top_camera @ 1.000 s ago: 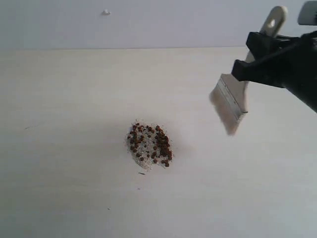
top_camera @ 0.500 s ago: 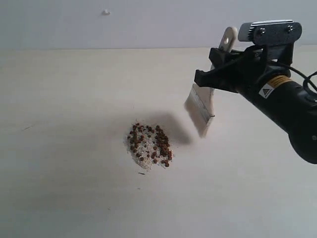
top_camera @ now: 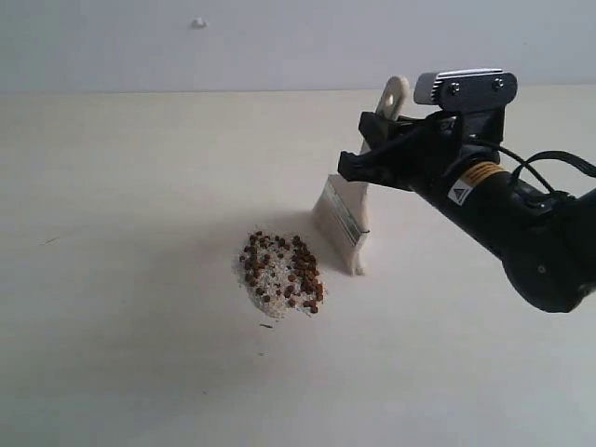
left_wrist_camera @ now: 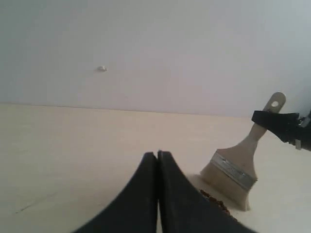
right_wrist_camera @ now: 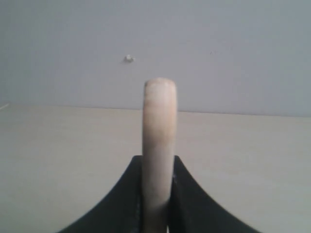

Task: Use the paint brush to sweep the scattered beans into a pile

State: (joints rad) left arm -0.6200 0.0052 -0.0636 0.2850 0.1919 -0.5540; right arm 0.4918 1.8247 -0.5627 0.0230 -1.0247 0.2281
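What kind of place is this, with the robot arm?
Probably a robot test room, not a home: a bare pale table, a blank wall, and a robot's claw holding a brush beside a small pile of beans.

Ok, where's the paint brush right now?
Exterior view, right of centre: the wide flat cream-handled brush with off-white bristles is held in the right pincer, bristle tips down on the pale tabletop just right of the pile of reddish-brown beans.

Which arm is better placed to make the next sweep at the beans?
Right. The right gripper grips the paint brush by its handle, bristles down beside the beans. The left gripper is shut and holds nothing.
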